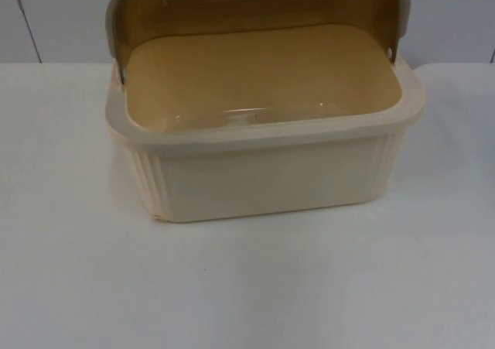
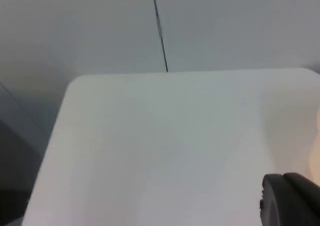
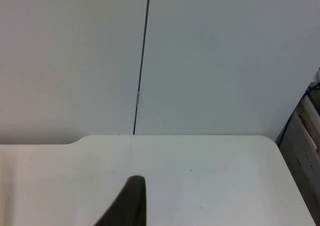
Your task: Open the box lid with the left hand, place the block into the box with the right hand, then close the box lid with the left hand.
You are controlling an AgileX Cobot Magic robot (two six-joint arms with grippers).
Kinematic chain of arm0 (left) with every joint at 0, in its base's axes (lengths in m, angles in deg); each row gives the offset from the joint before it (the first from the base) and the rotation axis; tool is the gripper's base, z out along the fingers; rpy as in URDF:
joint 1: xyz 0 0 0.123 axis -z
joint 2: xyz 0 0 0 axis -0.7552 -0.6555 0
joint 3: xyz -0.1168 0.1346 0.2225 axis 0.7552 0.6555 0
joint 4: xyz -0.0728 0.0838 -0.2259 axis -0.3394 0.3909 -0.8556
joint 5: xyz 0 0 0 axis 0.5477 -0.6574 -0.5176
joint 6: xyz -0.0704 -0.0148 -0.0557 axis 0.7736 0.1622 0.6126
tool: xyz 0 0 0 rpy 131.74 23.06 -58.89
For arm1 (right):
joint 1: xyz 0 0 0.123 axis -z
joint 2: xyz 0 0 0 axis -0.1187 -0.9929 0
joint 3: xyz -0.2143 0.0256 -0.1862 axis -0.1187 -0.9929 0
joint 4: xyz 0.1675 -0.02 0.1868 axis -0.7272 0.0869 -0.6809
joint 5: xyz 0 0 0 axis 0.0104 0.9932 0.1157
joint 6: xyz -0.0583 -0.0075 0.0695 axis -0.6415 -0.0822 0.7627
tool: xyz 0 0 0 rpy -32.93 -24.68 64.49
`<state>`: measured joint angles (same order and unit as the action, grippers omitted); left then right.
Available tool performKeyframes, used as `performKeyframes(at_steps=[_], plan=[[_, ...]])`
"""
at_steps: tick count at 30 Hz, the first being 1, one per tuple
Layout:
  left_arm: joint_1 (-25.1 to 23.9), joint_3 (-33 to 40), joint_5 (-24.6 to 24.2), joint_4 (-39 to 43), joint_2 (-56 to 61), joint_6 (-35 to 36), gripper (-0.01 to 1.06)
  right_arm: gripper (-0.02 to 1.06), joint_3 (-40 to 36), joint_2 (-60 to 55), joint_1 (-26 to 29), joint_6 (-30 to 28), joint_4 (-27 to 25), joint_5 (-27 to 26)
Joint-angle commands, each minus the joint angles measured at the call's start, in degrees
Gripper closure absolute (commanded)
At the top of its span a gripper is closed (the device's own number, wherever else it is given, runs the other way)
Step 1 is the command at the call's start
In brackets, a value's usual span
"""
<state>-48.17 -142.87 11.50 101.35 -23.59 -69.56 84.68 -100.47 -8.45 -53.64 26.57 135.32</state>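
A cream plastic box (image 1: 263, 175) with ribbed corners stands in the middle of the white table in the top view. Its lid (image 1: 255, 5) is swung up at the back and stands upright, tan on the inside. The tan floor of the box (image 1: 263, 74) is bare. My left gripper (image 2: 290, 198) hangs over the table's left part, away from the box, whose cream edge (image 2: 317, 136) just shows beside it. My right gripper (image 3: 127, 203) hangs over the table's right part, facing the wall.
The white table top (image 1: 247, 287) spreads wide in front of the box and on both its sides. A grey partition wall (image 3: 210, 60) with a dark vertical seam (image 3: 141, 60) closes the far edge. The table's rounded corners (image 2: 75, 83) show in both wrist views.
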Motion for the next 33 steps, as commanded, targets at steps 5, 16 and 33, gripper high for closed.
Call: performKeyframes(at_steps=[5,16,33], plan=[[-0.2,4.2,5.7,-5.5,0.3,-3.6,1.05,0.00,-2.3,0.1,-0.3,0.2,0.1,-0.2],[-0.3,5.2,9.6,-15.4,0.2,-8.1,1.05,0.00,-6.7,0.1,-0.3,0.7,-1.5,-1.9],[-0.2,2.2,8.6,-14.5,-0.9,-7.5,0.00,0.00,-6.7,0.1,-0.3,1.7,-1.6,-2.0]])
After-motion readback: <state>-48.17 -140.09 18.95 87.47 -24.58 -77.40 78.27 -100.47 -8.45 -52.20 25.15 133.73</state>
